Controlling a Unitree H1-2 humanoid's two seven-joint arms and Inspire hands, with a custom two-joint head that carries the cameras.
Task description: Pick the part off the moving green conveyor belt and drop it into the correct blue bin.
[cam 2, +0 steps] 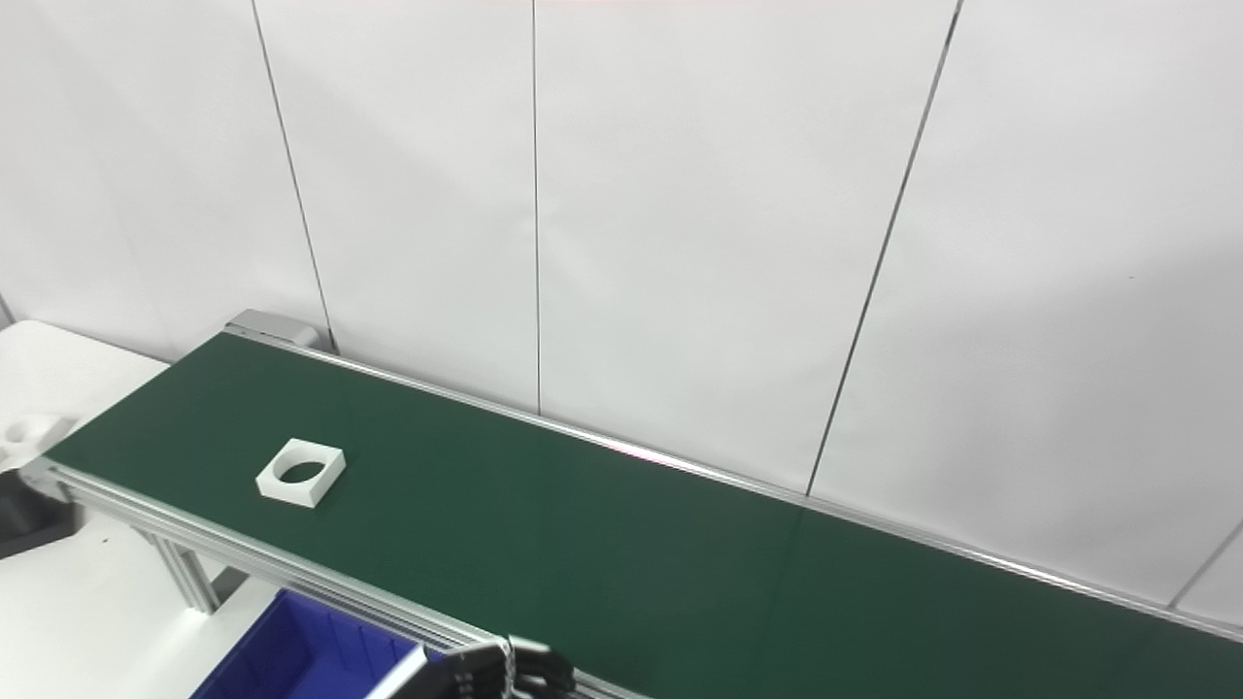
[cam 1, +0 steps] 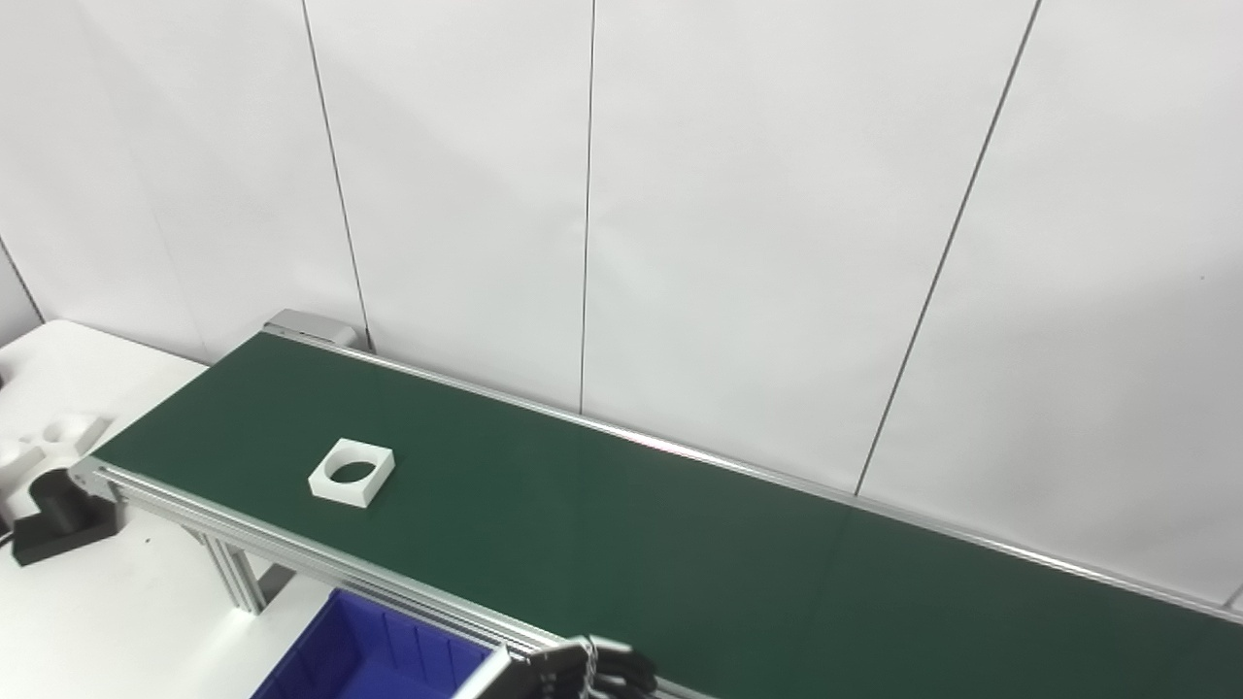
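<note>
The white square part (cam 1: 352,472) with its round hole lies flat on the green belt (cam 1: 621,544) at eight o'clock, while the left hand (cam 1: 583,672), grip unreadable, waits at six beside the blue bin (cam 1: 359,655), likely poised to intercept it.

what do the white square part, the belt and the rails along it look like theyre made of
White square part: likely matte plastic, possibly 3D-printed; uniform white, crisp edges, round hole through it.
Belt: dark green rubbery or PVC sheet, smooth with a faint sheen.
Rails: seemingly brushed aluminium extrusion; silvery, with lengthwise grooves.
</note>
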